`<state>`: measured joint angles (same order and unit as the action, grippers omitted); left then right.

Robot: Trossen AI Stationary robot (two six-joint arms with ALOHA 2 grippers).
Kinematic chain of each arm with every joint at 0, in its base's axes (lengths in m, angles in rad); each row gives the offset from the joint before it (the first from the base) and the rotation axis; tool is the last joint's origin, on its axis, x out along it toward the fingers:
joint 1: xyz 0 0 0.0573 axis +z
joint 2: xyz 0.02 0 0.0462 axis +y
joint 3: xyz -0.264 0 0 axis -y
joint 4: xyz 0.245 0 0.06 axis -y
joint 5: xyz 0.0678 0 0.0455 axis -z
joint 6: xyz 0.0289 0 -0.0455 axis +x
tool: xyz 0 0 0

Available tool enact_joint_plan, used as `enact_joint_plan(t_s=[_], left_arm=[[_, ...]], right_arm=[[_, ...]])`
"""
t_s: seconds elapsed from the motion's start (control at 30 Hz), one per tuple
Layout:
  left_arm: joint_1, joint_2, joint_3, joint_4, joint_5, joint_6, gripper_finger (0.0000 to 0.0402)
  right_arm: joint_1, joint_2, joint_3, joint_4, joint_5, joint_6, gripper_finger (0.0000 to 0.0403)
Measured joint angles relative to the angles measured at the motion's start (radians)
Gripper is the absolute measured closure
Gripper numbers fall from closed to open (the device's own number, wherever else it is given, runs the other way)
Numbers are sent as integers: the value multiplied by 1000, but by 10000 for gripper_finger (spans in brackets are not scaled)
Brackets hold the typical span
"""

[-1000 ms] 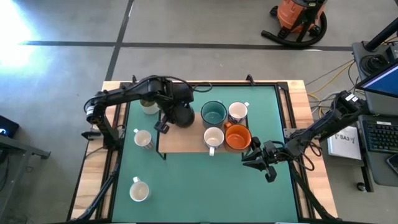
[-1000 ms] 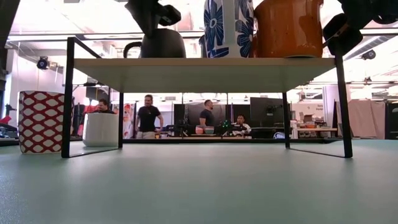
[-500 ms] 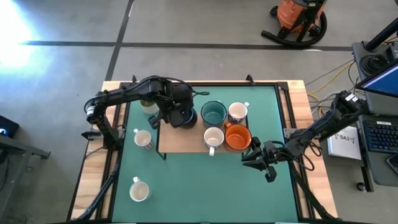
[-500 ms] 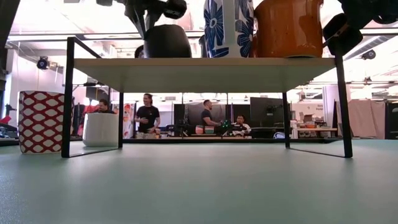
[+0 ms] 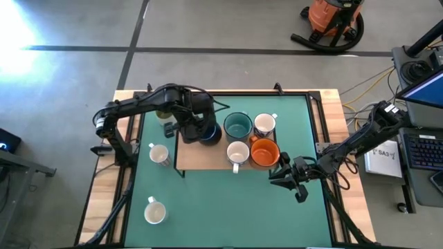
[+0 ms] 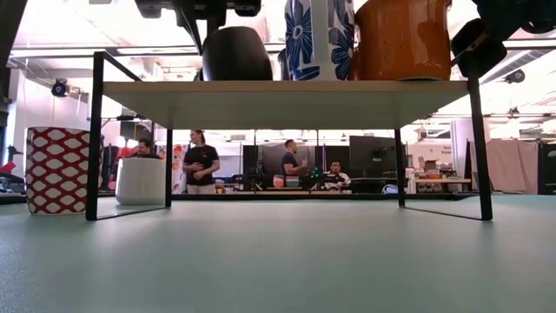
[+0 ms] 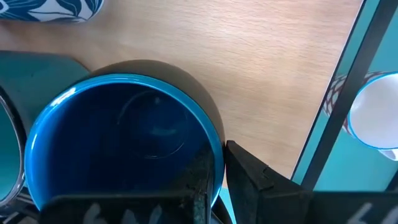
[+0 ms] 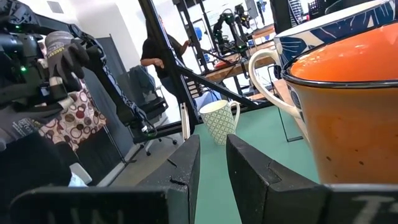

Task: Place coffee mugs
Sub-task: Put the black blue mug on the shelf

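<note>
On the shelf's (image 5: 208,160) left edge, I am seating the navy mug (image 5: 208,131), left gripper (image 5: 196,124) pinching its rim; level it before releasing. Right gripper (image 5: 285,177) is waiting half-open.

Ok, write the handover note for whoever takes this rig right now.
Left gripper: shut on the navy mug's rim, on the wooden shelf.
Right gripper: idle, beside the shelf's right end.
Done: teal mug, blue-patterned mug, white mug and orange mug are on the shelf.
Left: release the navy mug; three pale mugs are on the green mat, left of the shelf.
</note>
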<state>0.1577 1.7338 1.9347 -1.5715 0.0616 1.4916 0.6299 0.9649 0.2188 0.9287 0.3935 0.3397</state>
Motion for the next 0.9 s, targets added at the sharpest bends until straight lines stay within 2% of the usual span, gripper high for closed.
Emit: enact_joint_plan(t_s=[0.33,0.67,0.9], left_arm=[[-3,-28,-5,2,4,-5,384],[-21,-85,-116,2,36,-15,384],[-31,-89,-119,1,37,-18,381]], right_arm=[[0,0,0,0,0,0,335],[0,0,0,-5,0,0,335],[0,0,0,-5,0,0,335]])
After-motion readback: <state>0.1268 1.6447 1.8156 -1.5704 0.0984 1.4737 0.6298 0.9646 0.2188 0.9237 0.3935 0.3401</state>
